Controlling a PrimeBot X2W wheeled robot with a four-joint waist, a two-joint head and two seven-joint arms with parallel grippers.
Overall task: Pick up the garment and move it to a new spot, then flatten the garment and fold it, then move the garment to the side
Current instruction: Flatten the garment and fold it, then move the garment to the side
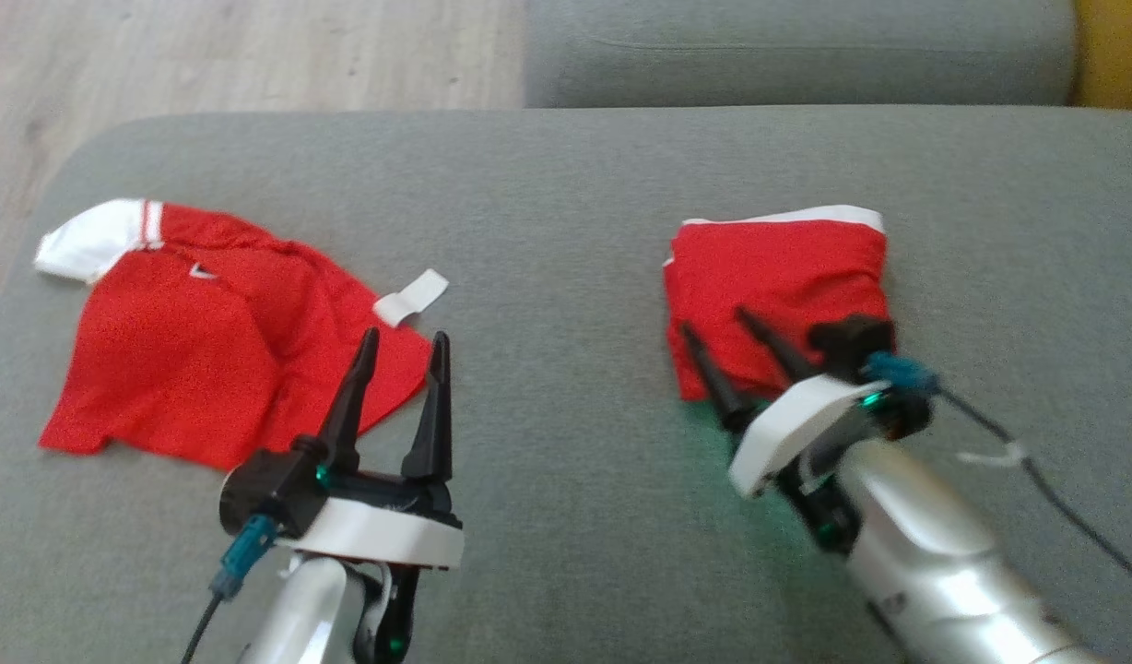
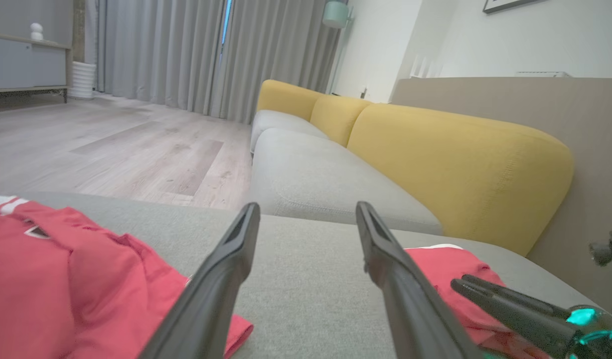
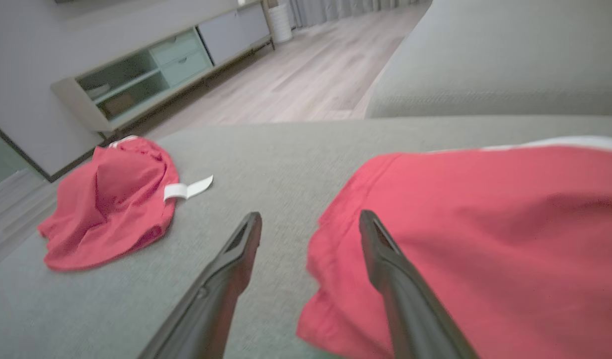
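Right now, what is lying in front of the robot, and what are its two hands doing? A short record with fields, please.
surface: grey cushion
on its right: folded red garment, white edge on the far side
on its left: red shirt, spread out and rumpled, one white sleeve
left gripper: open, empty, by the shirt's near corner
right gripper: open, fingers at the folded garment's near corner
beyond the cushion: wooden floor

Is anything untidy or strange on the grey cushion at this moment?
Yes. The red shirt on the left lies rumpled, not flat, and a white strip sticks out from its right edge onto the grey cushion. The folded red garment on the right looks tidy.
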